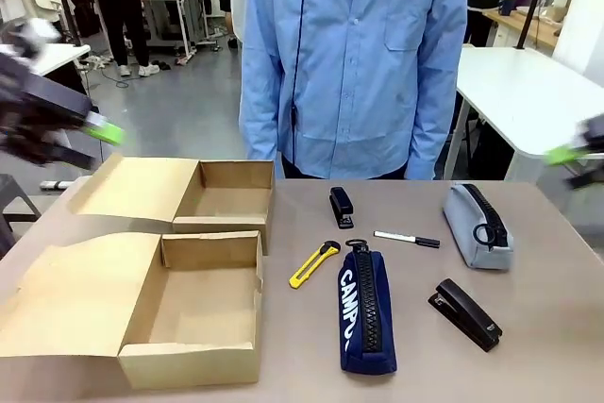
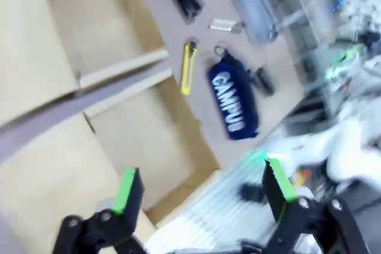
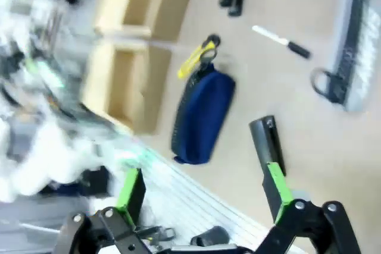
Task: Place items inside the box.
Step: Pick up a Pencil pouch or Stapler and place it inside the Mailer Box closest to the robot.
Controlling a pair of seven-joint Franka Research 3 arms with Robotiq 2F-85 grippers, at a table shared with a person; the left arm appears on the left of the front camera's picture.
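I have both claws wide apart and holding nothing. The left claw (image 1: 102,131) hangs above the bench's far-left corner and the right claw (image 1: 569,153) is out past the right edge, both well clear of the surface.

The pencil case (image 1: 366,313) lies mid-bench toward the near edge, its long axis running from the near edge to the far edge, just right of the near box (image 1: 189,365) and not touching it. It sits roughly between the 2 arms. I judge the left arm better placed, since it is on the box side.

The 2 boxes, the near box and the far box (image 1: 219,226), stand open with flaps folded out to the left, and both are empty. The utility knife (image 1: 313,264), 2 staplers (image 1: 464,313) and the thin pen-like tool (image 1: 407,239) are all on the bare bench, as is a grey pouch (image 1: 478,224).
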